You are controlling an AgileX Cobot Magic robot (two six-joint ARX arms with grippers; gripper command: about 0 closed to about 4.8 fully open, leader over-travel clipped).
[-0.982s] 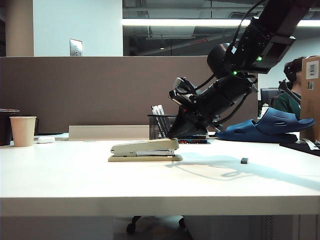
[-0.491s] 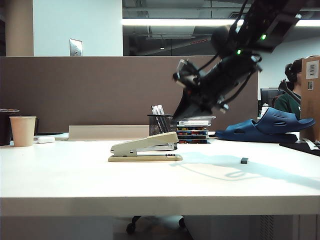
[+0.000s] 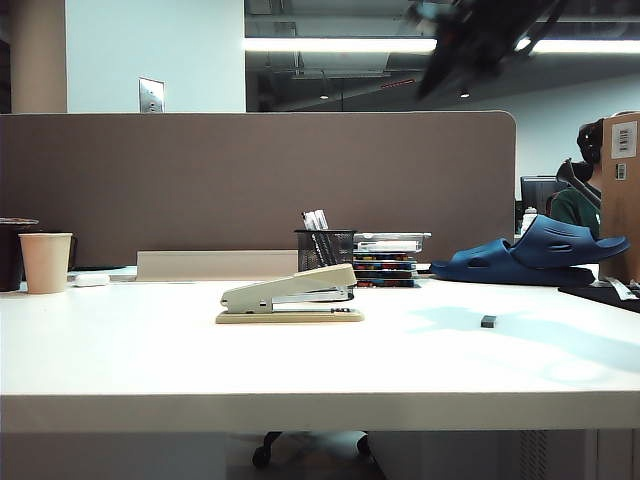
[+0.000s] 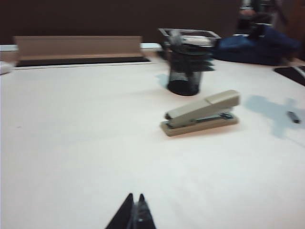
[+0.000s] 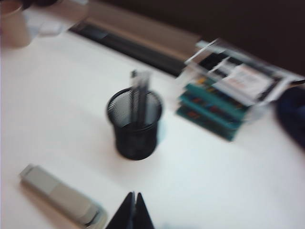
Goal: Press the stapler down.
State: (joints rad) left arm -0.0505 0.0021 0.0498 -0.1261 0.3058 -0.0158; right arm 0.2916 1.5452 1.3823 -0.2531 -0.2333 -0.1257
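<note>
The beige stapler (image 3: pixel 290 296) lies on the white table (image 3: pixel 150 360) near the middle, its top arm raised at a slant above the tan base. It also shows in the left wrist view as the stapler (image 4: pixel 202 112) and in the right wrist view as the stapler (image 5: pixel 62 195). My right arm (image 3: pixel 470 35) is a dark blur high above the table, well clear of the stapler. The right gripper (image 5: pixel 135 196) is shut with nothing in it. My left gripper (image 4: pixel 135 198) is shut and empty, hovering over bare table some way from the stapler; it is out of the exterior view.
Just behind the stapler stand a black mesh pen cup (image 3: pixel 325 252) and a stack of boxes (image 3: pixel 388 258). At the right lie a blue shoe (image 3: pixel 540 250) and a small dark object (image 3: pixel 488 321). A paper cup (image 3: pixel 46 262) is at the far left. A partition closes off the back.
My right gripper has lifted off the stapler's top arm and swung up and to the right. The stapler's top arm has sprung back up from flat.
</note>
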